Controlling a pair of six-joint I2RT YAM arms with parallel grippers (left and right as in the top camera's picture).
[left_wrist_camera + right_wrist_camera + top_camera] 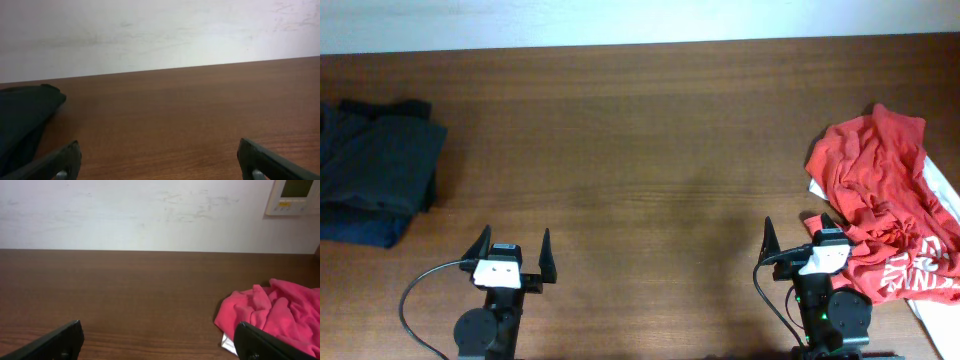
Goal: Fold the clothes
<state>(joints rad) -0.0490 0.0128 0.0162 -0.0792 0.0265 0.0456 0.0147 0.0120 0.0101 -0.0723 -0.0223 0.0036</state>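
Overhead first: the red shirt point(885, 200) is a crumpled heap at the right end of the wooden table point(640, 150), with white lettering showing on its near part. It sits on a white garment point(942, 188) that pokes out along the right edge. The right gripper point(800, 238) is parked at the near edge with its jaws spread wide and nothing between them. The shirt lies just off its right side. The heap's edge comes right up against that finger, but I can't tell if it's actually touching. The left gripper point(516, 240) is also at the near edge, well apart from the shirt, jaws spread wide and empty too. At the far left there's a stack of dark clothes point(375, 165), folded flat, ahead and to the left of the left gripper. Bare wood runs between the 2 piles.

Left wrist cam: the 2 fingers point(60, 162) sit in the bottom corners, wide apart, with only table between them. The dark clothes point(22, 120) fill the left side, outside the left finger, not in the gap. A pale wall point(150, 35) is behind the table.

Right wrist cam: same deal, fingers point(270, 342) in the bottom corners, wide open and holding nothing. The red shirt point(280, 310) bunches up at the lower right, ahead of the right finger and mostly outside the gap. A bit of the white garment point(227, 342) peeks out under its near edge. A small wall panel point(295, 195) with a screen is up in the top right corner.
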